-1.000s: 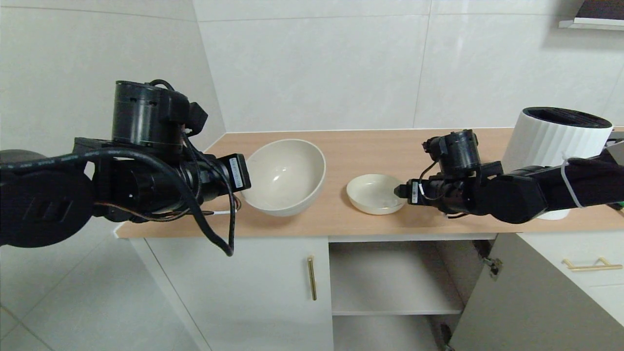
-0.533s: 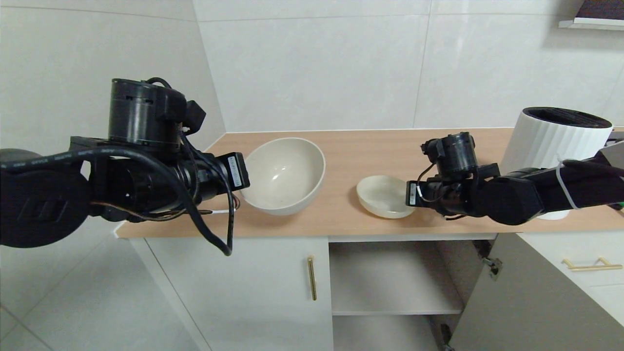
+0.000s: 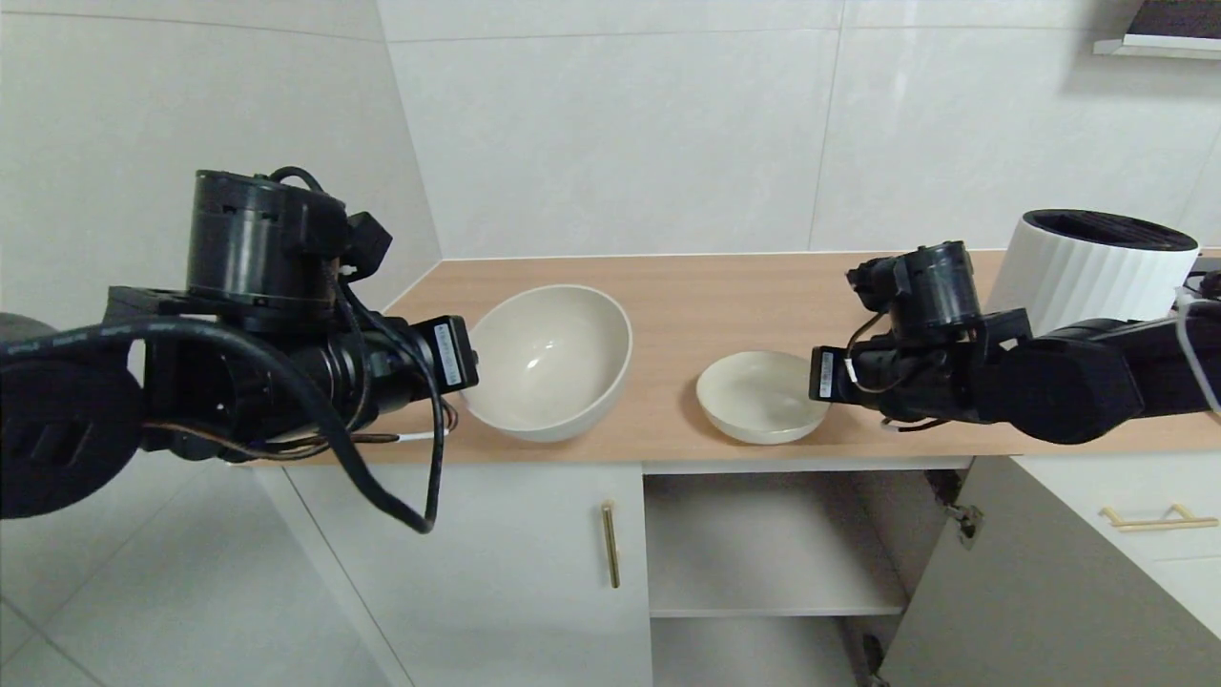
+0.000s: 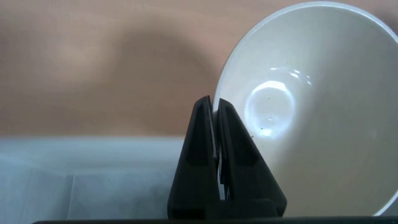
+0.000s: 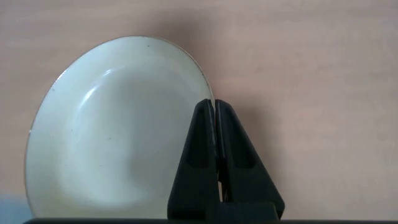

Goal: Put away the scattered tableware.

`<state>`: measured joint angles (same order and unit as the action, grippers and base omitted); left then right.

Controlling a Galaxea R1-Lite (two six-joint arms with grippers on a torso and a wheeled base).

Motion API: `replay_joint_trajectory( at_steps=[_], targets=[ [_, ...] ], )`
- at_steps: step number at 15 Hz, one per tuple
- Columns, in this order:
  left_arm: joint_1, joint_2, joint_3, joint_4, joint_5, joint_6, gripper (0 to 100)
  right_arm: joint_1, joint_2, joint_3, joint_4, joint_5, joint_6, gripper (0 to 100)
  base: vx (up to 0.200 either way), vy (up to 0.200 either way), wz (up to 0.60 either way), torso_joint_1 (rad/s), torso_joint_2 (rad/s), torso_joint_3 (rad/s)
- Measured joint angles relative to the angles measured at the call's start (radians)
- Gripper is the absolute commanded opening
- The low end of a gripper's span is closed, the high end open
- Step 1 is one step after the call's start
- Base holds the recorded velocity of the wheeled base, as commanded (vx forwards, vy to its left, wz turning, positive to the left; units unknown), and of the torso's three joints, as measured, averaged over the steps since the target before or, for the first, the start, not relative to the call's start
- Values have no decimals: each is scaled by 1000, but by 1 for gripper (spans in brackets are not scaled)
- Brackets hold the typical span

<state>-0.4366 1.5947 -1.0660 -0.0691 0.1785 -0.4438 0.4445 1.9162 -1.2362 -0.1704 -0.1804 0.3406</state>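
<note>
Left gripper [image 4: 215, 104] clenched on empty large bowl [image 3: 548, 358] rim; right gripper [image 5: 214, 107] pinches empty small dish [image 3: 758, 405] rim; both tilted

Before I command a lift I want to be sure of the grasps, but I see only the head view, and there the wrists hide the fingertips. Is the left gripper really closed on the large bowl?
Observer: Yes. The left wrist view shows the left gripper pinched shut on the rim of the large bowl, with one finger inside and one outside.
Operator: And the right one, on the small dish?
Observer: The right wrist view shows the right gripper shut on the rim of the small dish in the same way.
Operator: Is anything inside the large bowl?
Observer: No food or utensil, only a tiny dark speck near its bottom.
</note>
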Motion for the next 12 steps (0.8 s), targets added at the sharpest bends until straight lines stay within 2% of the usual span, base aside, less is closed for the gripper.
replay_joint_trajectory(
  at_steps=[6,9,12],
  targets=[
    [-13,-157,180,7,-30,-16,0,24,-255,262,49,130,10,0,0,0,0,0,0,0],
    [-14,-189,263,7,-33,-43,0,44,-361,379,54,190,10,0,0,0,0,0,0,0],
    [-15,-188,284,6,-33,-45,0,49,-400,417,52,197,10,0,-200,0,0,6,4,1]
  ],
)
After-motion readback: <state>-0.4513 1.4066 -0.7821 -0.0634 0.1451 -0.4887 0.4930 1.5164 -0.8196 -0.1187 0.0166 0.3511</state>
